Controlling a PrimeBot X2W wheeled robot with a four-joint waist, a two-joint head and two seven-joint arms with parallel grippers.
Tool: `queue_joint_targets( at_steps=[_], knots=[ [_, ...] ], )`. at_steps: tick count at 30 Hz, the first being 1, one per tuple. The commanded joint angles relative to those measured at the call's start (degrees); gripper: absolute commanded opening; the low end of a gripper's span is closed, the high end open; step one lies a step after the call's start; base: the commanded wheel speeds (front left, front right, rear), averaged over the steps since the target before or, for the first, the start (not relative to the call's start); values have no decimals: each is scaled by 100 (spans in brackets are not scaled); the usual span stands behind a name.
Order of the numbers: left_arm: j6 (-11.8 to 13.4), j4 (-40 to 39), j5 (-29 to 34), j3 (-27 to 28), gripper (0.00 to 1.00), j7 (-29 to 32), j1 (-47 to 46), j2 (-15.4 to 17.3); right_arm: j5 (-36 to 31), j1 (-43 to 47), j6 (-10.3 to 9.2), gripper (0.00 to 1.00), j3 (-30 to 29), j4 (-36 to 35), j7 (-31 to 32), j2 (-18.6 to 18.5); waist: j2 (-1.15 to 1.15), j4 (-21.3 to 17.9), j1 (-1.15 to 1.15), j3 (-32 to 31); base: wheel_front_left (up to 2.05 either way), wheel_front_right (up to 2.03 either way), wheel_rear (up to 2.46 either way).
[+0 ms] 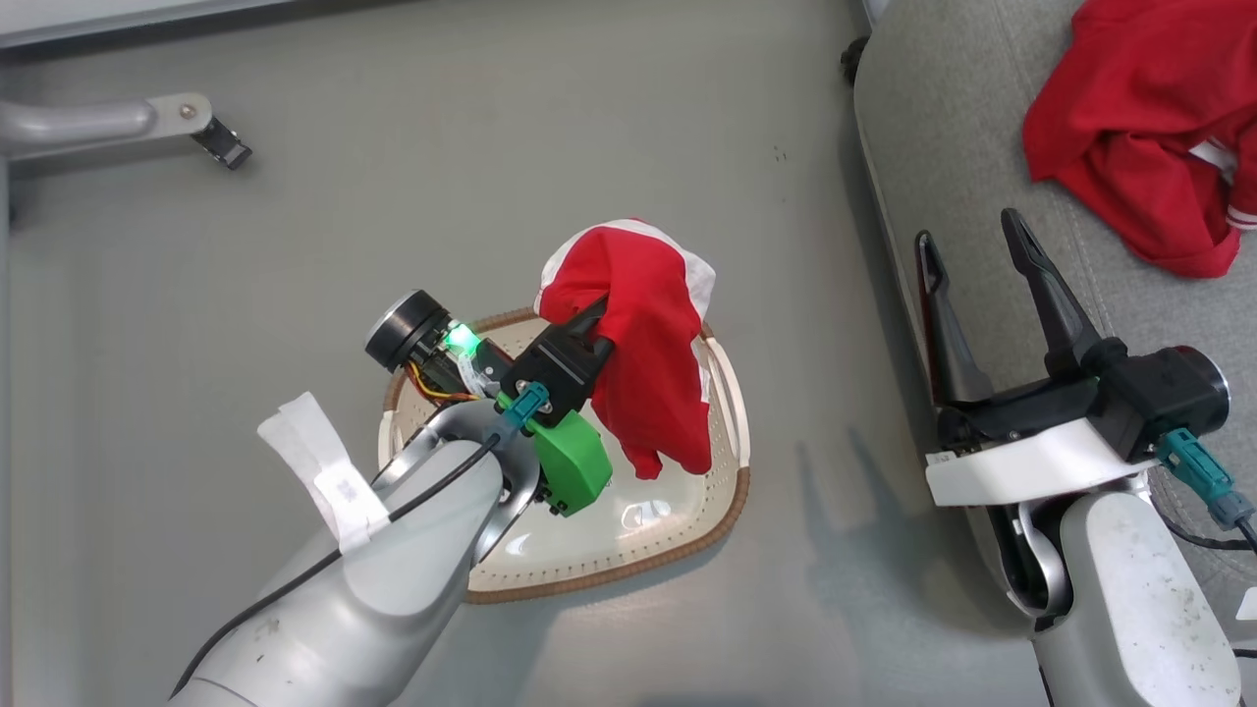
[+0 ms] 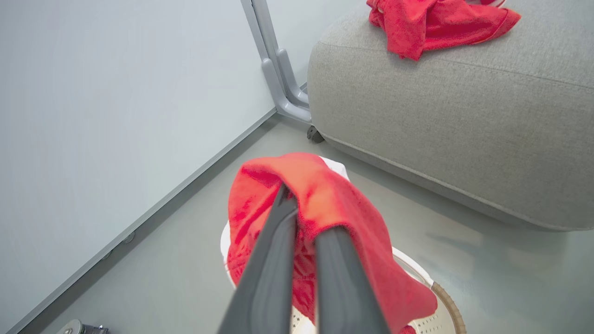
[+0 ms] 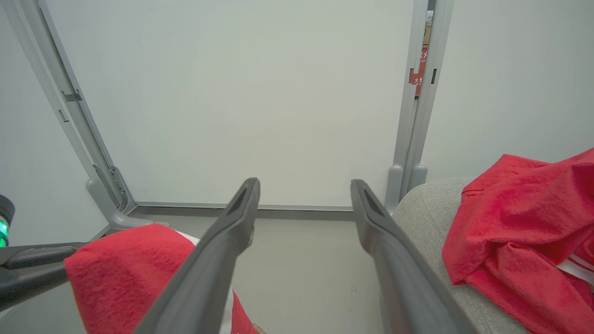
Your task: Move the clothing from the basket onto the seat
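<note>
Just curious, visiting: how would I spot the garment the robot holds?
Find the big grey sofa cushion; beside it on the floor stands a cream basket. Over it a red garment hangs from the left pincer; the other red garment lies on the cushion.

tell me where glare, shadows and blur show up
Head view: glare on the bottom of the cream perforated plastic basket, soft arm shadows on the grey floor. Left wrist view: the left gripper, shut on the bright red fabric garment, looks soft near the lens. Right wrist view: flat even light; the wide lens bows the grey frame post.
</note>
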Motion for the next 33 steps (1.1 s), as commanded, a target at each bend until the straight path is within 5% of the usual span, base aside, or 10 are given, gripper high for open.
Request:
queue_joint_targets(
  at_steps=[1,17,33],
  knots=[
    [-6,-97,40,88,0,-21,114,-21,-3,121,-4,100,-21,20,-11,-18,0,221,0,-356,0,0,0],
    [-135,-1064,250,980,0,-21,164,-214,205,540,-4,100,-51,82,-11,-18,0,295,0,-1131,0,0,0],
    [-273,-1230,134,1044,0,-21,-342,-452,353,805,-4,100,-100,81,-11,-18,0,318,0,-1455,0,0,0]
  ],
)
